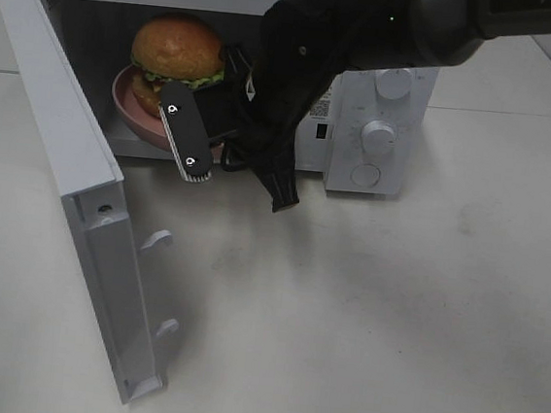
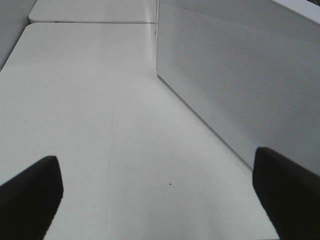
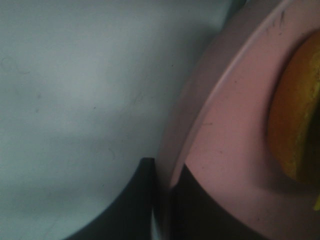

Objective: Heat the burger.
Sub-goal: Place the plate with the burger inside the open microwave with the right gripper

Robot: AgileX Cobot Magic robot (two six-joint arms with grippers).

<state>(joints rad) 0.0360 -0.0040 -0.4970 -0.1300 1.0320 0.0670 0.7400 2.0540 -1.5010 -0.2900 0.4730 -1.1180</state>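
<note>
Sitting inside the white box-shaped microwave oven [image 1: 384, 90], on a flat round pink plate [image 1: 122, 94], is the round burger [image 1: 176, 49] with a shiny golden-brown bun, green lettuce and dark patty. The right gripper [image 3: 164, 172] is pinched tight on the plate's rim. The left gripper [image 2: 157, 195] hangs wide apart over the pale table [image 1: 393, 306], holding nothing. The burger looks soft, light and stacked, so it could squash or tip; holding the stiff plate's edge seems safer.

Soft even light, blurry right-wrist close-up
</note>
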